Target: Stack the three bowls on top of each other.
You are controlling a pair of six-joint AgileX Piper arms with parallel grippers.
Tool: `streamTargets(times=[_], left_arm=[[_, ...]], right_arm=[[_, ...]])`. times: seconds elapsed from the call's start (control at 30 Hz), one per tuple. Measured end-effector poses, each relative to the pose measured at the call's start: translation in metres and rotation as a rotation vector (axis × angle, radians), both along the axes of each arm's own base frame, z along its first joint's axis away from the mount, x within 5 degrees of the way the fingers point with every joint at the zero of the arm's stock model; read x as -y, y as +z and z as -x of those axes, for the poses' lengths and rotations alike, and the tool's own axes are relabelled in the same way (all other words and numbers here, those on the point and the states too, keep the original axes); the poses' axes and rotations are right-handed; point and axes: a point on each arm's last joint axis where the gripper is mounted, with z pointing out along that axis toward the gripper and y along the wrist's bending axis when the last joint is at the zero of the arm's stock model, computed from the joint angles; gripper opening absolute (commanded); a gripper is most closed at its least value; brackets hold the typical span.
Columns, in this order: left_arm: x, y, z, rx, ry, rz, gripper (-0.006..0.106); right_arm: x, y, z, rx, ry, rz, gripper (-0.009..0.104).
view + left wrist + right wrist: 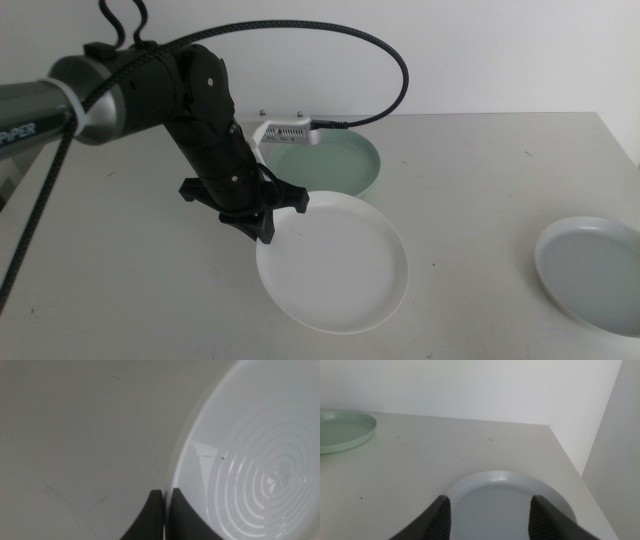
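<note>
My left gripper (264, 226) is shut on the left rim of the white bowl (340, 262), which is held up over the table's middle front. In the left wrist view the jaws (164, 494) pinch that rim, and the white bowl (250, 460) fills the side. The mint green bowl (335, 165) lies just behind it, partly hidden by my left arm, its near rim close to the white bowl's far rim. The pale grey-blue bowl (592, 272) lies at the front right. My right gripper (490, 505) is open, facing the grey-blue bowl (495, 505), and out of the middle view.
The table's right edge (565, 450) runs close beside the grey-blue bowl, with a wall behind. The mint green bowl also shows in the right wrist view (342, 430). A black cable (390, 60) loops above my left arm.
</note>
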Motion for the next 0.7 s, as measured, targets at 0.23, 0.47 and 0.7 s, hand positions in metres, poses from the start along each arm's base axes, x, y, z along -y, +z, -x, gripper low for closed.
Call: streamTargets(times=[0.23,0.47,0.7], left_arm=[[0.023,-0.028,-0.003,-0.027,-0.013,0.025,0.000],[0.028,-0.047,-0.008,-0.050,-0.003,0.024,0.000],[0.029,-0.061,-0.011,-0.070,-0.002,0.008,0.007]], right_arm=[[0.000,0.000,0.000,0.000,0.000,0.000,0.041],[0.000,0.000,0.000,0.000,0.000,0.000,0.041],[0.000,0.000,0.000,0.000,0.000,0.000,0.041]])
